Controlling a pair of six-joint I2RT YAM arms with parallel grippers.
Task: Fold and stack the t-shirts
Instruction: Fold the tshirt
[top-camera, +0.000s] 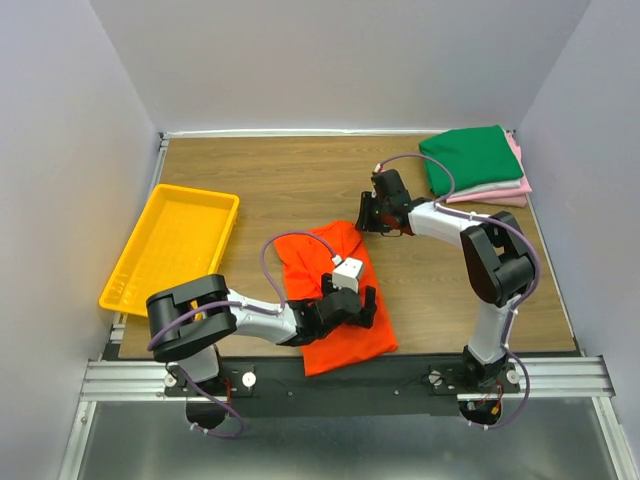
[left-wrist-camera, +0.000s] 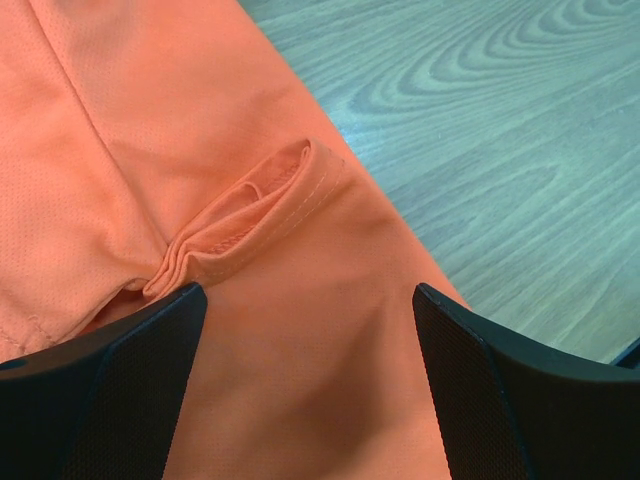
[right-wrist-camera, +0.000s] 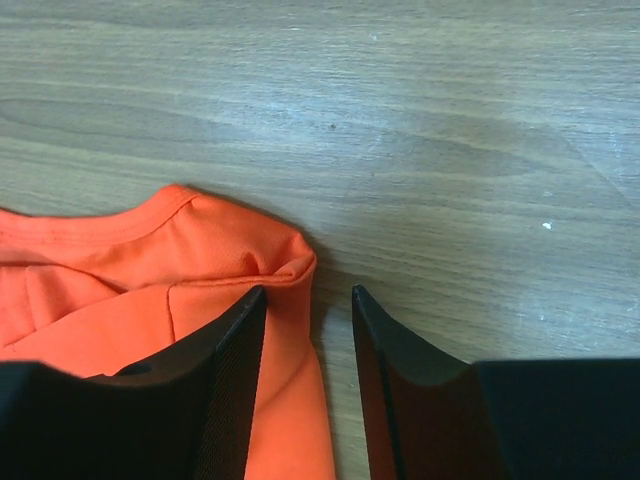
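Orange t-shirt (top-camera: 318, 258), part-folded, near-centre of worktop (top-camera: 300, 180). Step: folding. Left end effector (left-wrist-camera: 305, 295) jaws wide apart over a sleeve hem (left-wrist-camera: 255, 215); right end effector (right-wrist-camera: 308, 295) jaws apart astride the collar-side corner (right-wrist-camera: 290, 262). Next, likely: clamp both, carry fold across evenly. Folded stack, far right: green t-shirt (top-camera: 470, 160) over pink t-shirt (top-camera: 495, 192). Yellow tray (top-camera: 128, 285): nothing in it.

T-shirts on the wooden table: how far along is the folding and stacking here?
Done: a folded dark green cloth t-shirt lies on a folded pink cloth t-shirt at the far right corner. In hand: the bright orange cloth t-shirt lies partly folded in the middle; the left gripper hangs open over it, the right gripper has its jaws apart at a collar-end corner. Left: finish folding the orange one and stack it.
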